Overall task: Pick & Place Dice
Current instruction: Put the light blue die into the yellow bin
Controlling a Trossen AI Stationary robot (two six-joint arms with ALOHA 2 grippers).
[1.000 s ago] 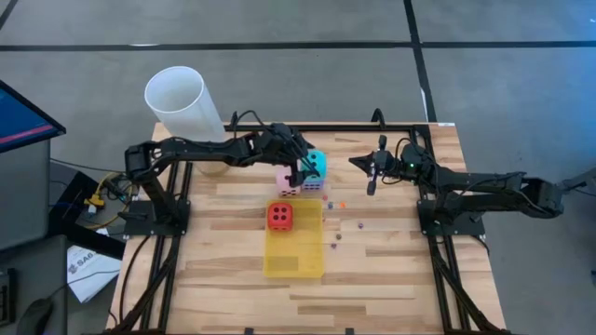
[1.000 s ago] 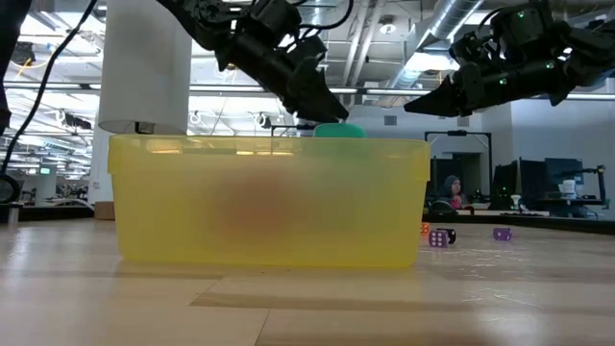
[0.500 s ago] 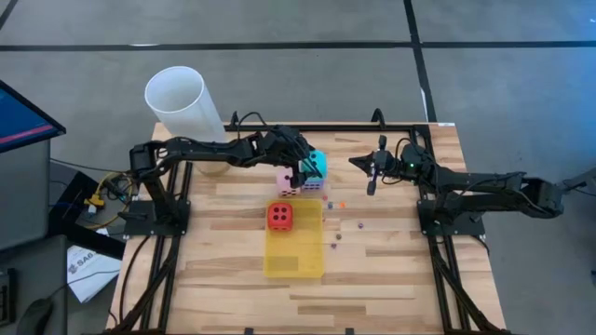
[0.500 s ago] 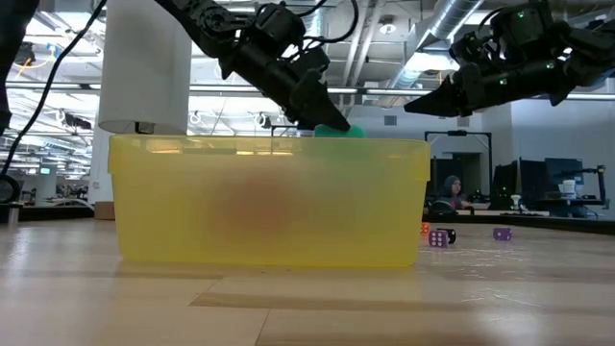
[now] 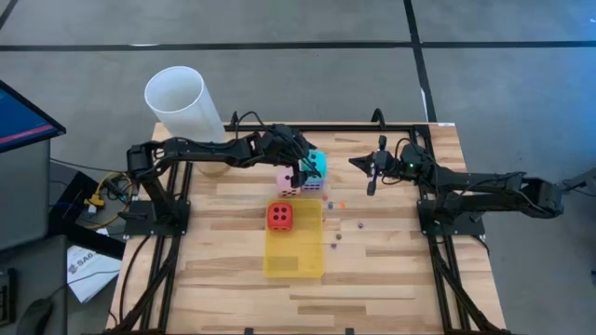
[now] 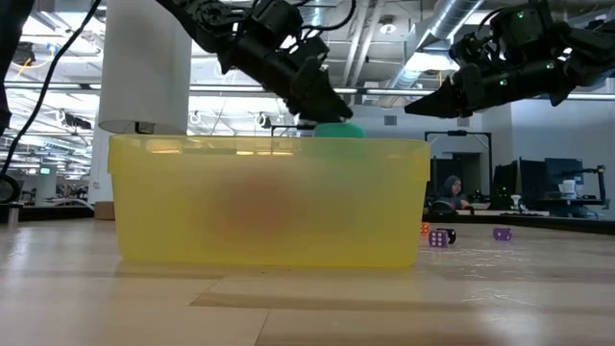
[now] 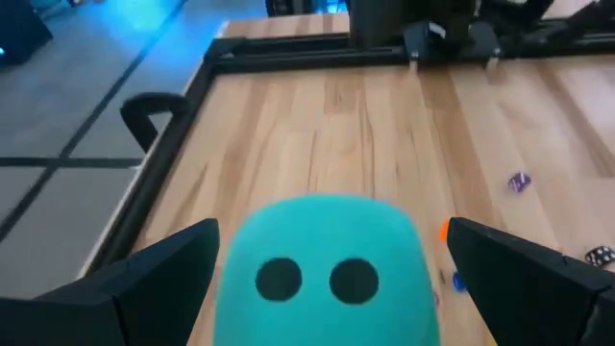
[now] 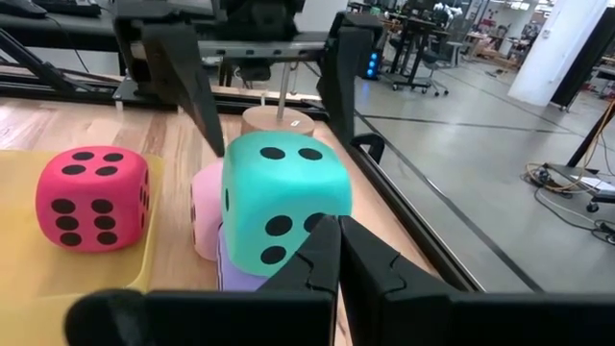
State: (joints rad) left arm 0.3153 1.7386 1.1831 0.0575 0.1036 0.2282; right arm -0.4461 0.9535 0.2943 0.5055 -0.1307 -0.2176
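Observation:
The cyan die (image 5: 318, 165) (image 8: 279, 197) rests on top of the purple die (image 8: 240, 276), beside the pink die (image 5: 286, 181) (image 8: 204, 223). The red die (image 5: 280, 216) (image 8: 93, 197) lies in the yellow tray (image 5: 294, 253) at its far end. My left gripper (image 5: 307, 168) (image 7: 333, 227) is open and comes slanting down from the left, one finger on either side of the cyan die's (image 7: 327, 269) top; I cannot see that they touch it. My right gripper (image 5: 372, 179) (image 8: 337, 252) is shut and hovers to the right of the dice.
A tall white cylinder (image 5: 182, 102) (image 6: 144, 67) stands at the table's far left corner. Several tiny coloured dice (image 5: 337, 235) (image 6: 439, 237) (image 7: 519, 181) lie scattered on the wood right of the tray (image 6: 269, 202). A person sits far back in the room (image 6: 451, 190).
My left gripper dipped a little toward the cyan die and came back up to about where it was, staying open. The dice have kept their places.

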